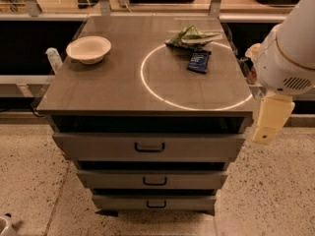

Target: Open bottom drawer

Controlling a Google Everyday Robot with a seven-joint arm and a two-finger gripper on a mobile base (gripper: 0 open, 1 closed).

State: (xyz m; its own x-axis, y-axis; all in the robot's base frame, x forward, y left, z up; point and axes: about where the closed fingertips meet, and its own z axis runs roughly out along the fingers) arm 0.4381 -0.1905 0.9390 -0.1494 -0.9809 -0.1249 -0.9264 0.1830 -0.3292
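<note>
The bottom drawer (pixel 155 202) is the lowest and narrowest-looking of three grey drawers in the cabinet, with a small dark pull handle (pixel 156 204) at its middle. Its front sits in line with the drawers above and looks closed. My gripper (pixel 266 131) hangs from the white arm (pixel 290 48) at the right edge of the view, beside the cabinet's right front corner. It is higher than the top drawer (pixel 149 147), well above and to the right of the bottom drawer, and touches nothing.
The cabinet top (pixel 113 87) carries a white bowl (pixel 88 49), a green bag (pixel 193 36), a dark blue packet (pixel 199 61) and a white ring mark. The middle drawer (pixel 153 180) lies between the other two. A pale bottle (pixel 53 58) stands at the left. Speckled floor (pixel 266 191) surrounds the cabinet.
</note>
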